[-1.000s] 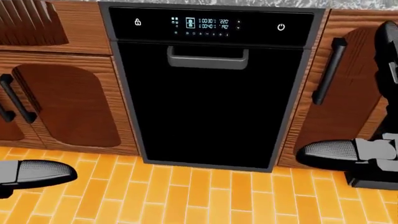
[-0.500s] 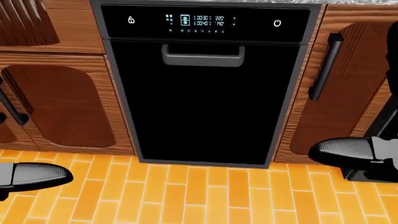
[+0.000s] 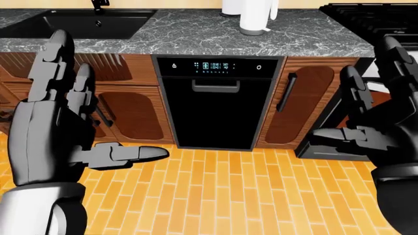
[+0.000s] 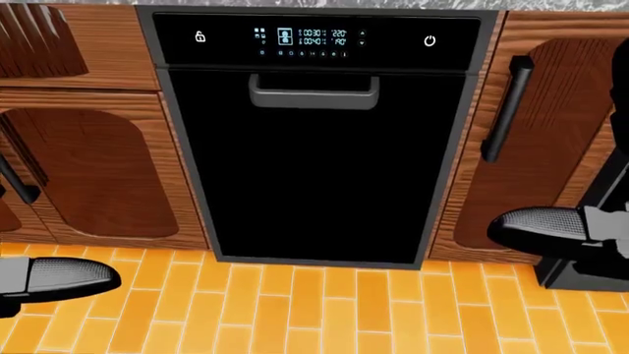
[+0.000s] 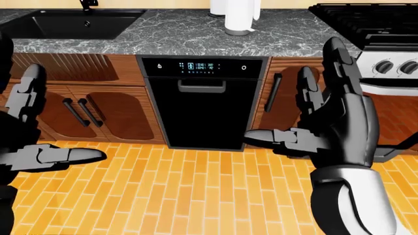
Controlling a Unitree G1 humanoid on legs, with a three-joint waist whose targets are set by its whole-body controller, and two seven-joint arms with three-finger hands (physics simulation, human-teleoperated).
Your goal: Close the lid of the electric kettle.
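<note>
At the left of the left-eye view, the left hand (image 3: 55, 127) is raised with its fingers (image 3: 53, 61) spread apart, nothing held. Behind it a black sink (image 3: 78, 22) is set into the marble counter (image 3: 196, 36). Below the counter a black dishwasher (image 3: 215, 110) with a lit panel is seen between wooden cabinets (image 3: 131, 105). A white paper-towel roll (image 5: 239, 17) is stood above it. At the right, the right hand (image 5: 336, 125) is likewise held splayed and empty, beside a stove (image 5: 382, 29). An electric kettle is shown in both eye views.
</note>
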